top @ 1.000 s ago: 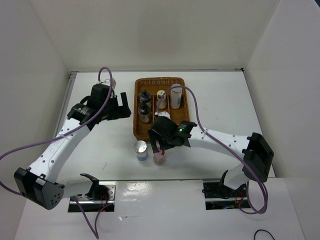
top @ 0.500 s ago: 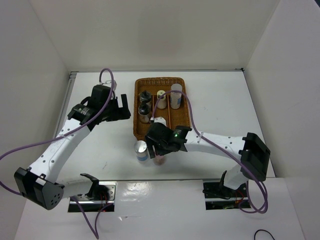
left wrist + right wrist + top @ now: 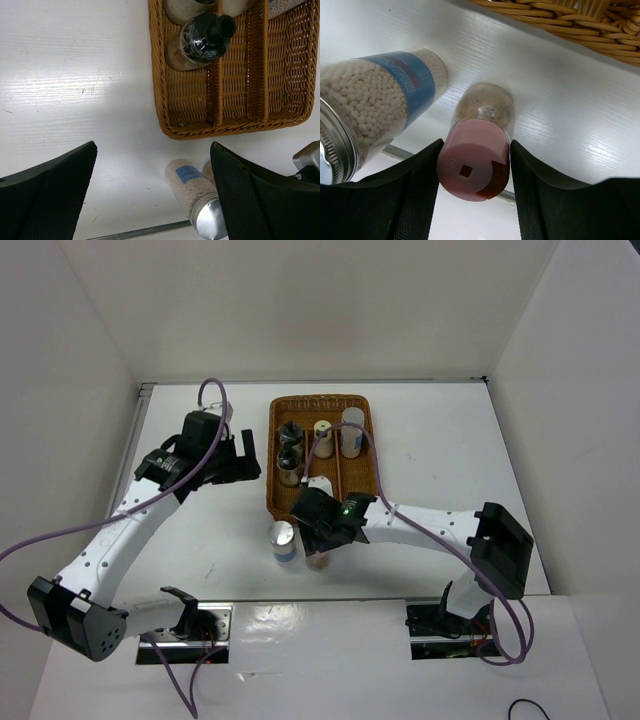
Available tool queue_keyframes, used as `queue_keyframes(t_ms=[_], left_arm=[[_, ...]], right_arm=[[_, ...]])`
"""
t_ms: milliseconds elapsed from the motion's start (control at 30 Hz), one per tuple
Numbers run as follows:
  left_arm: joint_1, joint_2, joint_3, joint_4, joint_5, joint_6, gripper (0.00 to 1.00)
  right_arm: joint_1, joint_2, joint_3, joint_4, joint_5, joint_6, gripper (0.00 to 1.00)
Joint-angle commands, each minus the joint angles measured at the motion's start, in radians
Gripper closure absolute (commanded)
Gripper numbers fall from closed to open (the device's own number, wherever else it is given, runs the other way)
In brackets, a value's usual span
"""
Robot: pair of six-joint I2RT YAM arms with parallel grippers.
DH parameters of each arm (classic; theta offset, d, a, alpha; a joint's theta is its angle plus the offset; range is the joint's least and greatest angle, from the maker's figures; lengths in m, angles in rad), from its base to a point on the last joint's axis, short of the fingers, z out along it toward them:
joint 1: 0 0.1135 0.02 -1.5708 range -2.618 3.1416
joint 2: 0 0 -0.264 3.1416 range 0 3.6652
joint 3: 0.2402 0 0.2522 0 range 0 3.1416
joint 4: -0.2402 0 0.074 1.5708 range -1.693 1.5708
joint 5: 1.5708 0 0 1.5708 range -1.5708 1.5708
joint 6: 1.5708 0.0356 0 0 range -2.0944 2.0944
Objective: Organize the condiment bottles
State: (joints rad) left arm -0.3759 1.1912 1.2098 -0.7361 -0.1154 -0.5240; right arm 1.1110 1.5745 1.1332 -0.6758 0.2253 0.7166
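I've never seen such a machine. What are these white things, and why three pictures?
They are two robot arms bolted to a white table, each ending in a two-finger gripper. One picture looks down from above; the other two come from cameras on the wrists, so the black shapes there are fingers. A brown wicker tray holds several shaker bottles, among them a black-capped bottle. Just outside it stand a silver-capped bottle and a pink-capped bottle. The right gripper is closed on the pink-capped bottle; the left gripper is open, holding nothing.

Overhead wide; wrist views close, sharing wicker tray
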Motion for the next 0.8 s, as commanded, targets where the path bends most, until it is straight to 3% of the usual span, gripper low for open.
queue_keyframes(t_ms=[0,133,367,600,767], left_arm=[[0.005,-0.025,-0.003,0.007,-0.015,0.016,0.00],[0.005,-0.025,-0.003,0.007,-0.015,0.016,0.00],[0.005,-0.036,-0.003,0.007,-0.024,0.006,0.00],[0.005,-0.036,-0.013,0.018,-0.024,0.005,0.00],[0.014,-0.057,-0.032,0.018,-0.033,-0.013,0.00]], right_arm=[[0.007,0.018,-0.013,-0.045,0.026,0.020,0.52],[0.007,-0.030,0.052,-0.117,0.065,0.020,0.57],[-0.014,-0.132,0.223,-0.271,0.164,0.007,0.57],[-0.224,-0.151,0.341,-0.232,0.164,-0.161,0.57],[-0.382,-0.114,0.382,-0.102,0.162,-0.292,0.57]])
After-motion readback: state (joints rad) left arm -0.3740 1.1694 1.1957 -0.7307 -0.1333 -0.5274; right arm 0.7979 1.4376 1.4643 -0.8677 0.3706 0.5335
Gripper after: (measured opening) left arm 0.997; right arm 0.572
